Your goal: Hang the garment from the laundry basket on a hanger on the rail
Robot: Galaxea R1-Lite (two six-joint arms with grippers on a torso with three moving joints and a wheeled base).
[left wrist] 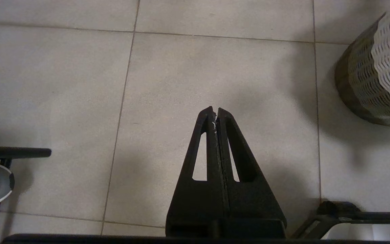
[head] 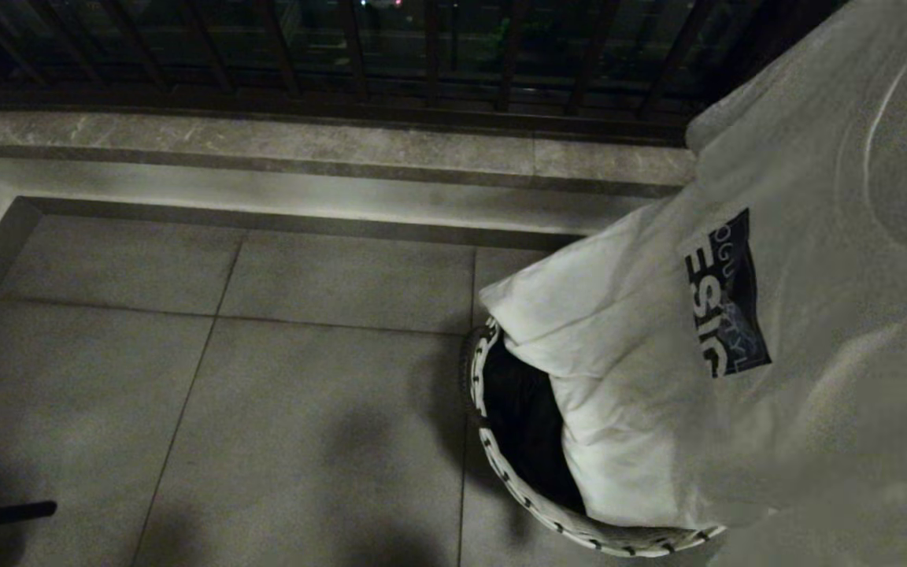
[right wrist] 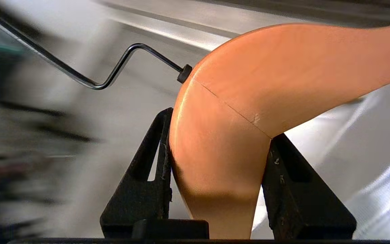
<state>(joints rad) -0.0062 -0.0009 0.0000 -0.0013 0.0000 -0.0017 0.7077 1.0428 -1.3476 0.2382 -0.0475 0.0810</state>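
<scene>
White garment (head: 737, 315) over woven laundry basket (head: 548, 516)

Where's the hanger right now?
The wooden hanger is clamped in the right gripper, seen in the right wrist view, with the white garment draped beside it.
</scene>
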